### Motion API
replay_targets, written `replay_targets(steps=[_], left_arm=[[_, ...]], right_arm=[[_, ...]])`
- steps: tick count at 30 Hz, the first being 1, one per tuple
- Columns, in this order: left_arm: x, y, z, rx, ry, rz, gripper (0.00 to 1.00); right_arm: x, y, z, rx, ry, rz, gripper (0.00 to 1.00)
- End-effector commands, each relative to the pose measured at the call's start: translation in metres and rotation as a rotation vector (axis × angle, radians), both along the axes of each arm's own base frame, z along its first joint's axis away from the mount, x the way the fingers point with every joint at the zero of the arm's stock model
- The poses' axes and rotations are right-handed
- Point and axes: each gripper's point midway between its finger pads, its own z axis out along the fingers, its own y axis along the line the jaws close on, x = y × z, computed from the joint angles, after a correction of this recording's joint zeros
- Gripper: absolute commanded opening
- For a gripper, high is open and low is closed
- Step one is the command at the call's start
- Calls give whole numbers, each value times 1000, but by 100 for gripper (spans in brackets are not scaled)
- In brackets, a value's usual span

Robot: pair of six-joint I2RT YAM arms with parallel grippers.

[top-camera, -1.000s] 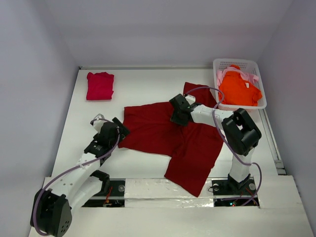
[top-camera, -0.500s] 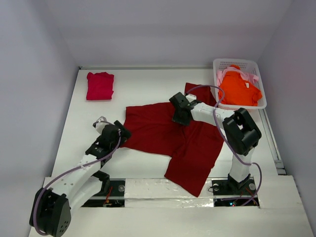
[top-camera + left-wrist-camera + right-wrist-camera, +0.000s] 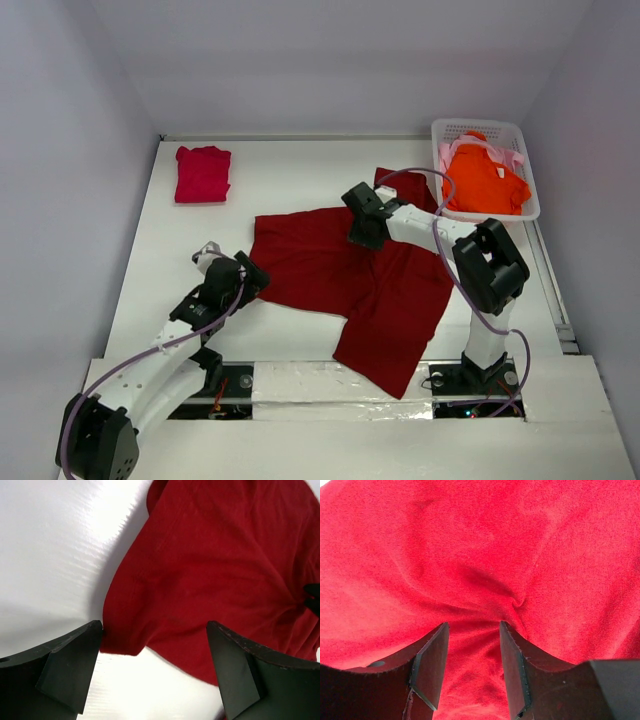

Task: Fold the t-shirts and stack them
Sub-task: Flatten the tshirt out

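Note:
The large dark red t-shirt (image 3: 330, 270) lies spread and rumpled across the middle of the table. My left gripper (image 3: 247, 277) is open at its near left corner, and in the left wrist view (image 3: 154, 645) the jaws stand wide on either side of the shirt's edge (image 3: 215, 555). My right gripper (image 3: 358, 232) is down on the shirt's far middle. In the right wrist view (image 3: 473, 645) its jaws are apart with puckered red cloth (image 3: 480, 540) between them. The crimson-pink t-shirt (image 3: 203, 173) lies folded at the far left. The bright orange t-shirt (image 3: 482, 178) and the pale pink t-shirt (image 3: 447, 152) are in the basket.
The white lattice basket (image 3: 478, 124) stands at the far right corner. White walls close in the table on the left, back and right. A purple cable loops from the right arm over the shirt's far sleeve (image 3: 395, 182).
My left gripper has moved nearer and slightly right along the shirt's left corner. My right gripper has risen slightly.

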Motion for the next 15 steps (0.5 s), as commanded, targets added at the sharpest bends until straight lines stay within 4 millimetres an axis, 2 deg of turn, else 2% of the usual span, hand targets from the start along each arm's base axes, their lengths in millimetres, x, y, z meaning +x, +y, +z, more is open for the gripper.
replay_targets(steps=[1,4,10,13,14,15], left_arm=[[-5,-8,3,-23,26,-39,82],[-3,-8,7,-19,9,-38,78],[-1,-13,6,-36,7,-58,54],[-1,-16,5,-41,8,-68,30],[0,-16,6,-42,5,-69,12],[0,-16,5,-43,6,-70,1]], right_arm=[[14,-1,21,5,-55,-18,51],[13,-1,19,9,-52,-14,51],[10,-2,13,8,-41,-9,51],[12,-4,14,10,-42,-18,51],[12,-4,14,13,-43,-18,51],[12,-4,14,12,-43,-17,51]])
